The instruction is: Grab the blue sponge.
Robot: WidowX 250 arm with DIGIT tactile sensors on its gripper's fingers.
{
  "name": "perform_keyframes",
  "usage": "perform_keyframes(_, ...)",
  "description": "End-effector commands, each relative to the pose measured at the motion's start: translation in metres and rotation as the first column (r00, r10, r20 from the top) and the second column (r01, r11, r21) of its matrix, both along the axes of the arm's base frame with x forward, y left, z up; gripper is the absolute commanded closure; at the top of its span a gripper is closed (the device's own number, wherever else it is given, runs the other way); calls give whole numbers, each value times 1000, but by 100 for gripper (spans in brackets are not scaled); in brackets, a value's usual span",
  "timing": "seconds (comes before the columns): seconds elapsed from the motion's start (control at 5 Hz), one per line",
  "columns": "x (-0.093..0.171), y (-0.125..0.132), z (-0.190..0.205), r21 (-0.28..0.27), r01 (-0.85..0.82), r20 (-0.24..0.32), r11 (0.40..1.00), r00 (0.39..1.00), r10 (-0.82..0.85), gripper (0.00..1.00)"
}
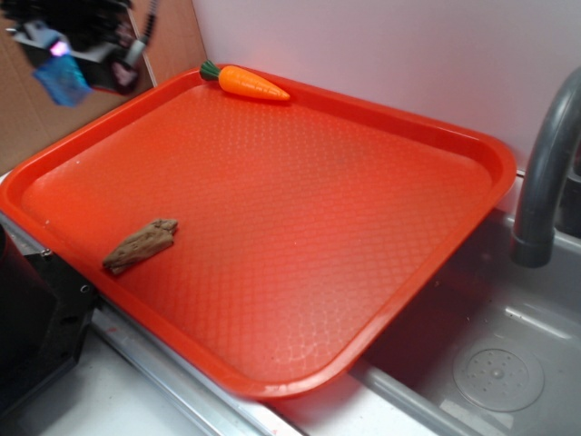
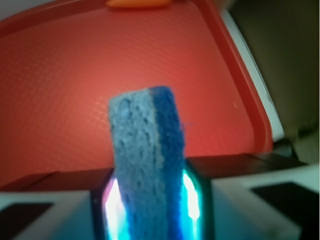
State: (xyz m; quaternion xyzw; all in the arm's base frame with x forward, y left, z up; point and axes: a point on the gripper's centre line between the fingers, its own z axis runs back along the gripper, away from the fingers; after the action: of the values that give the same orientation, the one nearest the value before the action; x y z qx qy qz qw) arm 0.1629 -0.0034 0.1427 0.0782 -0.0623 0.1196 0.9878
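My gripper [image 1: 73, 64] hangs high above the back-left corner of the red tray [image 1: 472, 150], shut on the blue sponge [image 1: 62, 82]. In the wrist view the blue sponge [image 2: 147, 155] stands upright between my glowing fingers [image 2: 192, 200], its porous face and darker side both showing. The sponge is lifted well off the tray [image 2: 60, 70], and my gripper [image 2: 150, 205] pinches its upper part.
A toy carrot [image 1: 250, 82] lies at the tray's back edge; the carrot [image 2: 137, 3] shows at the top of the wrist view. A brown wood-like chunk [image 1: 141, 245] rests near the tray's front-left rim. A grey faucet [image 1: 545, 173] and sink [image 1: 499, 363] are to the right.
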Motion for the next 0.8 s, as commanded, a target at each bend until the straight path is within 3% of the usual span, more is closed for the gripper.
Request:
perform_keyframes(0.0,26,-14,16,21,190,103,981,976,-191,100)
perform_keyframes(0.2,25,-11,32,-6,182,50,983,982,-181,100)
perform_keyframes(0.6,7,12,61,-155,-6,-64,988,998,-4,100)
